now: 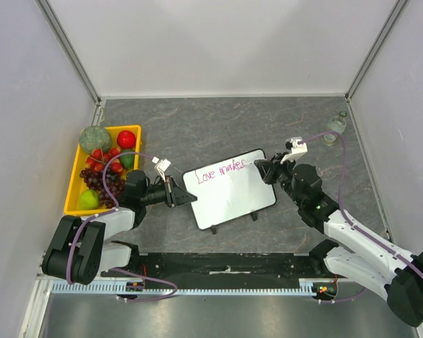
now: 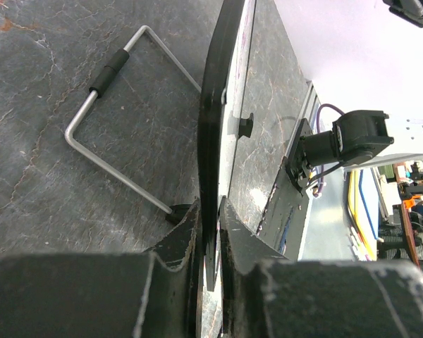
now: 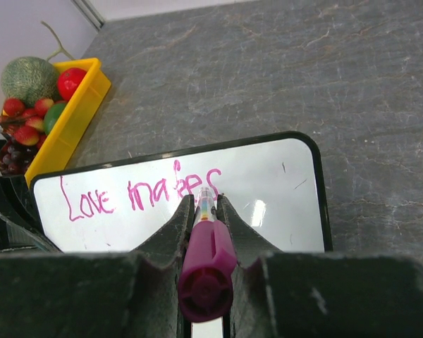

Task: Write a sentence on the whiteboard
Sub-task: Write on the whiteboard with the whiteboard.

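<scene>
Grey table [image 1: 197,127]; left tool [image 1: 185,196] clamps whiteboard [image 1: 233,197], right tool [image 3: 206,202] grips marker [image 3: 206,264].

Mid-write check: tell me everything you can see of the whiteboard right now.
The whiteboard is a small white rectangle with rounded corners, a thin black frame and two black feet on its near edge. It stands propped up and skewed on the grey table. The left gripper is shut on its left edge; seen edge-on there, a bent wire stand juts from one face. Pink writing reads "Love makes" along the top, where the right gripper holds a pink pen tip at the last letter.
</scene>
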